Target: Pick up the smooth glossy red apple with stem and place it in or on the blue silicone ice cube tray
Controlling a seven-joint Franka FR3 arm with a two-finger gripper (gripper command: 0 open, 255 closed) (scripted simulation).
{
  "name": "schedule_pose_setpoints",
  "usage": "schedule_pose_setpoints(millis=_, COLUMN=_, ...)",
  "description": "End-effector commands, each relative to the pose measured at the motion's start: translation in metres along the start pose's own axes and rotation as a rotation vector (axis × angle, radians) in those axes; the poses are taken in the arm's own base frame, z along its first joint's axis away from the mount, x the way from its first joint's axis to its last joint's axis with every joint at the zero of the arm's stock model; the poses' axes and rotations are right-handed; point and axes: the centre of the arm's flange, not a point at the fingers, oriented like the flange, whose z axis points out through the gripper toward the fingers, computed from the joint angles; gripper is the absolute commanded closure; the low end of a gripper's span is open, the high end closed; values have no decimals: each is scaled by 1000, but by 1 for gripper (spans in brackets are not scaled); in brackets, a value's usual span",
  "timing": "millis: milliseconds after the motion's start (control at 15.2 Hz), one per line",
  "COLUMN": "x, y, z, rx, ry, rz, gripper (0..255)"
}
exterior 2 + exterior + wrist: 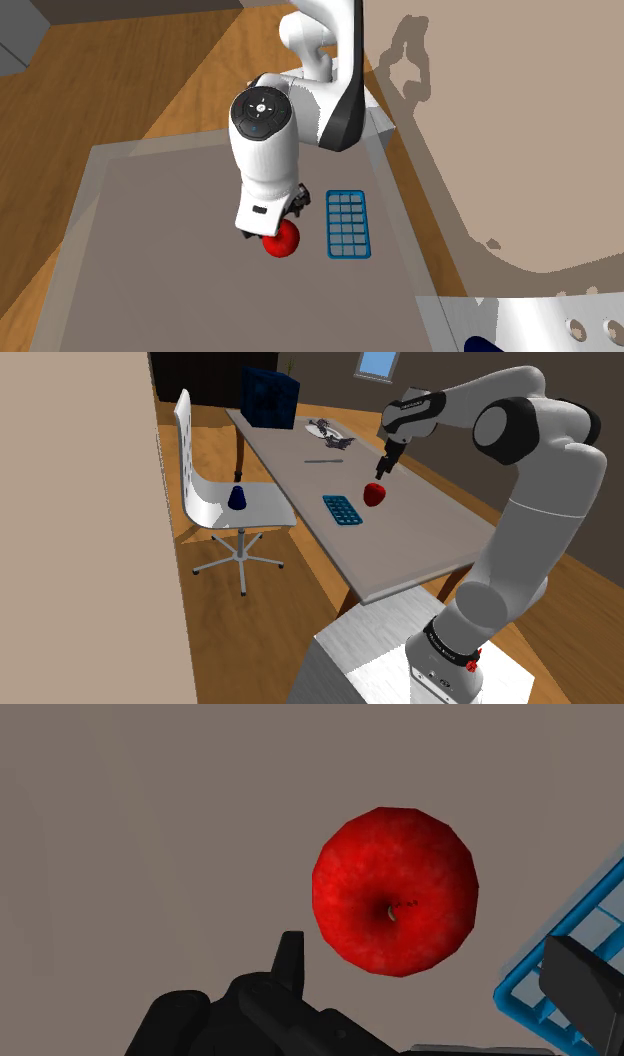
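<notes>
Looking along my open pincer [384, 468], I see the red apple [375, 494] straight below it, not touched; the blue tray [341, 510] lies beside.

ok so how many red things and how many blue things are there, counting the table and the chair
red: 1, the apple
blue: 3, the ice cube tray, the dark blue box at the far end of the table, and the small dark blue object on the chair
total: 4
</notes>
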Motion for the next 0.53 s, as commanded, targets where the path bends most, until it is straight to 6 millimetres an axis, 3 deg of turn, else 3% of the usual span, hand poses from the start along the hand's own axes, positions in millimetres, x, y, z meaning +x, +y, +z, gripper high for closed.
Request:
schedule_pose_setpoints(millis=0, x=1, y=3, z=13, rx=-1, ry=0, rz=-1, gripper=0)
schedule_pose_setpoints(millis=264, x=1, y=3, z=37, rx=-1, ry=0, rz=-1, gripper=0)
schedule_pose_setpoints(millis=462, x=1, y=3, z=37, rx=-1, ry=0, rz=-1, gripper=0)
